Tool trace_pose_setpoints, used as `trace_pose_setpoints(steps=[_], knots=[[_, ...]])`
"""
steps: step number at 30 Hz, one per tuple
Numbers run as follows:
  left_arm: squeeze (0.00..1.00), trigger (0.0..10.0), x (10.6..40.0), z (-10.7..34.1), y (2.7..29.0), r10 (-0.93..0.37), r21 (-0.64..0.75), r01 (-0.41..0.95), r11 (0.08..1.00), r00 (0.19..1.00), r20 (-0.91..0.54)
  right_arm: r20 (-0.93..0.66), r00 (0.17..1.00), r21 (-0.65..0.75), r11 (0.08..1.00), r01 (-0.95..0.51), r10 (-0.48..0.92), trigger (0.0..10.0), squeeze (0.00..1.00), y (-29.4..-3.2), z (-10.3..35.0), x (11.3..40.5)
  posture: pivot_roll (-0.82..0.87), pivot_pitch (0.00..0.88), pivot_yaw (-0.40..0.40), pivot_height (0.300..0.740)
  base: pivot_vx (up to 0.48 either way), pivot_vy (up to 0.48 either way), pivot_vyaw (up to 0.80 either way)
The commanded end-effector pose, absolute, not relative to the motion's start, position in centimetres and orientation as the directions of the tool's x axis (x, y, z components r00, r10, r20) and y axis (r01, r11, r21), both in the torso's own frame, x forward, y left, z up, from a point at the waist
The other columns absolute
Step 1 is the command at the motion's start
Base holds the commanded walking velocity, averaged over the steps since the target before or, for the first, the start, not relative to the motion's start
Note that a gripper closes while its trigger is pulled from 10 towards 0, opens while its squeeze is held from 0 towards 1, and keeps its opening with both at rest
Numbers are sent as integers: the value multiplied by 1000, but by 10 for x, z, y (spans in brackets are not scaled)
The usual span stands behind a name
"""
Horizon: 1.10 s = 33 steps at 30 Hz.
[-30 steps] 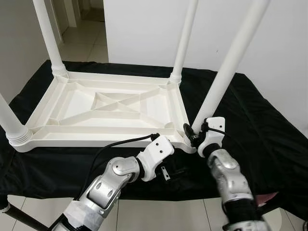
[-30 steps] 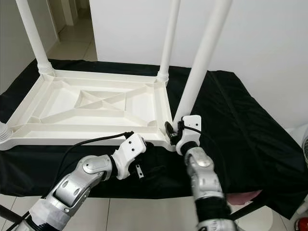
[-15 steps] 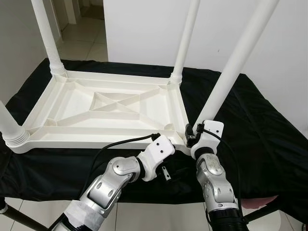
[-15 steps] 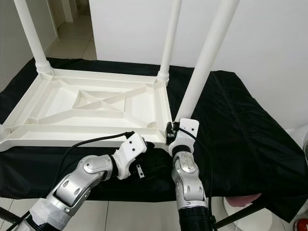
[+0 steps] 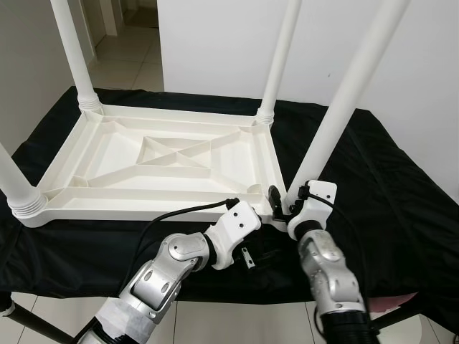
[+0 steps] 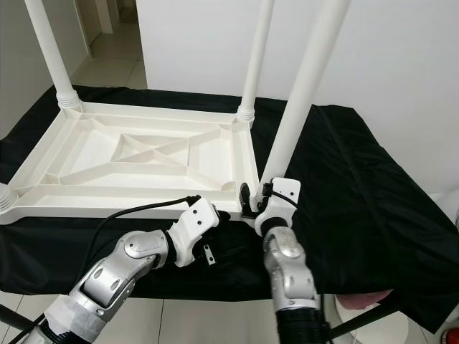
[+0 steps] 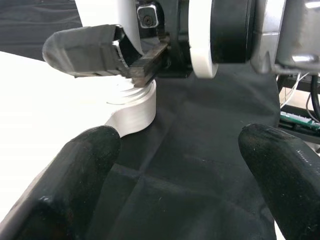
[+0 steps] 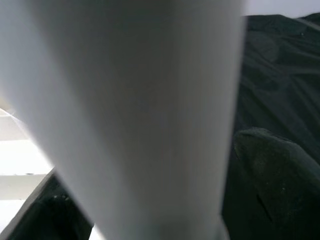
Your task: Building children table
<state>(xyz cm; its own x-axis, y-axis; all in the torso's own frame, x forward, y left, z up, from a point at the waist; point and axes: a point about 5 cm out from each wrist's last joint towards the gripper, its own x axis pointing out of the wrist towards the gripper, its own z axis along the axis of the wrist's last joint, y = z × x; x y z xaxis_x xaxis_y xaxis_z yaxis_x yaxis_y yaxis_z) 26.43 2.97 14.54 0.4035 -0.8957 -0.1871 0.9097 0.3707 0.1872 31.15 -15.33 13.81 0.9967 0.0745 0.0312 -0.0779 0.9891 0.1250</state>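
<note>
Upturned white children's table point(image 5: 165, 161) lies on the black-draped surface point(image 5: 387, 193), just ahead of both tools. Right tool point(image 5: 281, 208) is open around the base of the near-right leg point(image 5: 337, 115). Left tool point(image 7: 175, 165), fingers spread wide and holding nothing, sits just beside it.

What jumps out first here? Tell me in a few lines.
The white table lying upside down on the black cloth, its legs pointing up. At its near right corner, the right gripper is open round the base of the leaning leg. The left gripper waits open just in front of that corner.
</note>
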Motion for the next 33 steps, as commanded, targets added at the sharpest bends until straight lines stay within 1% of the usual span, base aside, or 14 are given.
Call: trace_pose_setpoints(steps=[1,2,4,7,12,24,25,27,28,29,30,31,32,33], knots=[[0,10000,262,144,25,-911,177,928,329,361,-201,39,984,74,981,-178,175,10000,0,-160,141,316,52,30,-63,740,0,0,0],[0,10000,262,144,25,-911,177,928,329,361,-201,39,984,74,981,-178,175,10000,0,-160,141,316,52,30,-63,740,0,0,0],[0,10000,263,144,25,-911,179,927,329,362,-199,56,933,-33,935,-353,355,10000,0,-166,147,318,48,36,-57,740,0,0,0],[0,10000,263,144,25,-911,179,927,329,362,-199,56,933,-33,935,-353,355,10000,0,-166,147,318,48,36,-57,740,0,0,0],[0,10000,264,146,26,-909,183,925,333,366,-198,7,827,-132,820,-556,562,10000,0,-169,143,319,54,37,-55,740,0,0,0],[0,10000,267,148,26,-905,188,918,350,383,-188,-76,758,-172,740,-650,648,9765,0,-180,138,330,67,30,-60,740,0,0,0],[0,10000,267,148,26,-904,189,917,351,384,-187,-87,754,-174,735,-655,651,6588,0,-184,136,330,70,28,-61,740,0,0,0],[0,10000,266,148,26,-904,189,917,352,386,-187,-96,748,-174,729,-662,657,6157,0,-187,134,330,71,30,-62,740,0,0,0],[0,10000,266,148,26,-904,189,917,353,386,-186,-104,743,-173,724,-668,661,5216,0,-190,131,330,69,30,-61,740,0,0,0],[0,10000,266,148,26,-904,189,917,353,386,-186,-104,743,-173,724,-668,661,5216,0,-190,131,330,69,30,-61,740,0,0,0],[0,10000,266,148,26,-903,188,916,353,386,-187,-116,741,-173,721,-671,661,6078,0,-194,129,328,68,29,-60,740,0,0,0],[0,10000,266,148,26,-903,188,916,353,386,-187,-116,741,-173,721,-671,661,6078,0,-194,129,328,68,29,-60,740,0,0,0],[0,10000,266,148,26,-904,188,917,352,385,-187,-123,740,-175,720,-672,661,6941,0,-198,127,328,65,30,-59,740,0,0,0],[0,10000,266,148,26,-904,188,917,352,385,-187,-123,740,-175,720,-672,661,6941,0,-198,127,328,65,30,-59,740,0,0,0]])
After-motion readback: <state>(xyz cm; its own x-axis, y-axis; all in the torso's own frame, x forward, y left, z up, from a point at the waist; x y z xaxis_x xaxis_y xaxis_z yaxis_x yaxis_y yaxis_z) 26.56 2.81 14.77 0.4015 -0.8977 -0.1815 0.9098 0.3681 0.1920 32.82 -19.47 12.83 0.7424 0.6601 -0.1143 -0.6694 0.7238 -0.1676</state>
